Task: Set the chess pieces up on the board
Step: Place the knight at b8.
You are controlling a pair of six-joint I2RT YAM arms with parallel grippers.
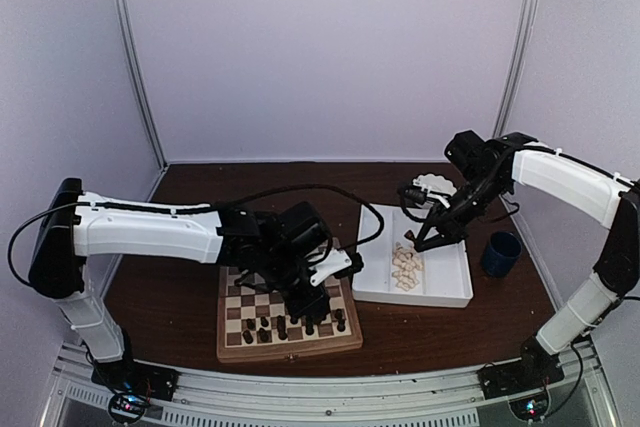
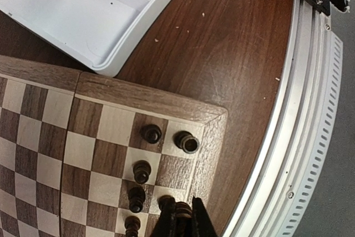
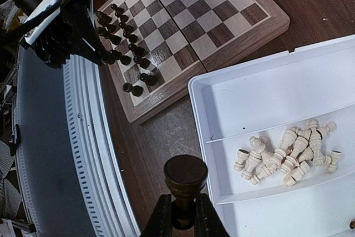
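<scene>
Chess pieces, dark set (image 1: 290,325): mostly upright in the two rows at the near edge of the board (image 1: 232,297), right corner nearly filled in the left wrist view. Left gripper (image 2: 183,223): closed on a dark piece (image 2: 183,210), over an edge-row square by that corner; touching the board or not, cannot tell. Right gripper (image 3: 180,215): clamped on a round-topped piece (image 3: 186,175), hanging above the white tray (image 3: 249,98), well apart from the board. Cream set (image 3: 288,154): lying in a heap in one tray compartment, none on the board. Far half of the board: bare squares only. Judged roughly: dark side close to done, exact count not readable; two held pieces yet to be placed; whole cream side left to do. Blue cup (image 1: 500,252) on the desk (image 1: 165,297) beside the tray.
</scene>
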